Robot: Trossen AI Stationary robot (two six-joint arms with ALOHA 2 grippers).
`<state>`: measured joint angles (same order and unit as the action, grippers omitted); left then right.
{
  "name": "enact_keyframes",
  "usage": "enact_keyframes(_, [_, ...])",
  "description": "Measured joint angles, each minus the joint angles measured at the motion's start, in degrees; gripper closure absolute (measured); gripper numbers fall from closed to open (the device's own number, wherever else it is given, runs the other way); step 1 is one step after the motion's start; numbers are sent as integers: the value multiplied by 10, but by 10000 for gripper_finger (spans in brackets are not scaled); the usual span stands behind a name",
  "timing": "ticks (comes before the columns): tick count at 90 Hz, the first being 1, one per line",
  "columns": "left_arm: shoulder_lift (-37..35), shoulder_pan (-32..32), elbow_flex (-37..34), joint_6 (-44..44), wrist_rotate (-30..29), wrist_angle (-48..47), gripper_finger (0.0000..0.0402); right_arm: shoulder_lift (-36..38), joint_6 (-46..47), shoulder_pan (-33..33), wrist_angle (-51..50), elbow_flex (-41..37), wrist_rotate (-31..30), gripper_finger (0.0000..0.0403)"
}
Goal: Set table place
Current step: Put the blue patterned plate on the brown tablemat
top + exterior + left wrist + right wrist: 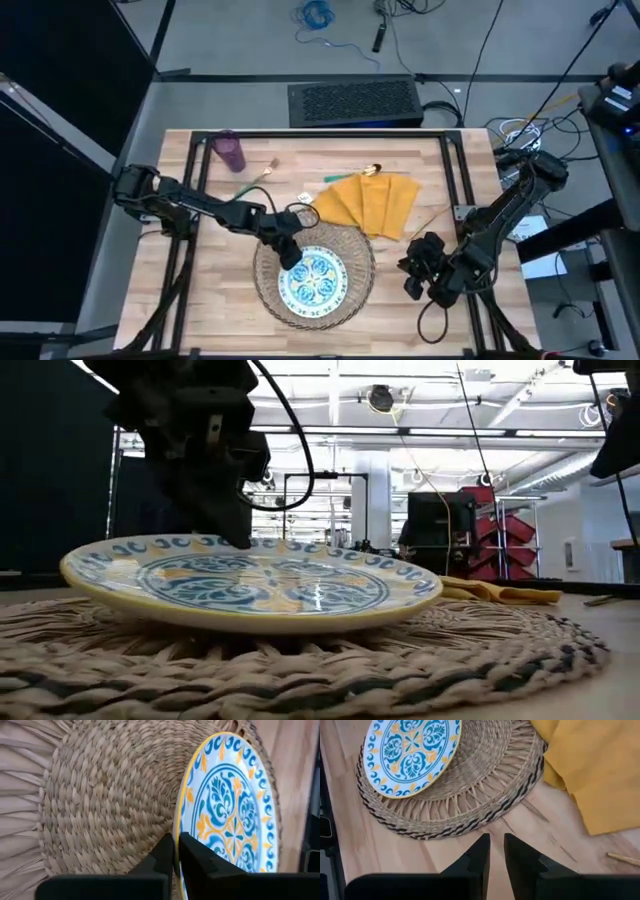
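The left gripper pinches the rim of the plate — in the left wrist view its two dark fingers stand one on each side of the yellow edge, pressed close onto it. That edge grip looks chosen to let the arm carry or slide the plate flat without touching the painted face. The plate rests on the woven placemat, off-centre toward the mat's near edge. In the low view the plate's far side, where the gripper holds it, sits a little higher than the near side, so it seems not yet fully settled. My guess is that the step in hand is the final seating of the plate on the mat.

The right gripper hovers above bare table just beyond the placemat's right rim, fingers nearly together with a narrow gap and nothing between them — waiting, by the look of it.

The yellow napkin lies toward the table's far edge, one corner lapping the mat. The purple cup stands near the far-left corner. Gold-and-teal cutlery lies along the far edge beside the napkin, all still to be laid.
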<state>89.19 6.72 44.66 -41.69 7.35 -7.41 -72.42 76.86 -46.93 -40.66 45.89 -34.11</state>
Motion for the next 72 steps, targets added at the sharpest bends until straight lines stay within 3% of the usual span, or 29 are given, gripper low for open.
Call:
enact_keyframes(35, [1, 0, 8, 13, -12, 3, 291, 0, 0, 1, 6, 0, 10, 360])
enact_keyframes(53, [1, -4, 34, 31, -12, 0, 281, 0, 0, 1, 6, 0, 15, 360])
enact_keyframes(72, [0, -17, 43, 45, -38, -78, 280, 0, 2, 1, 7, 0, 15, 360])
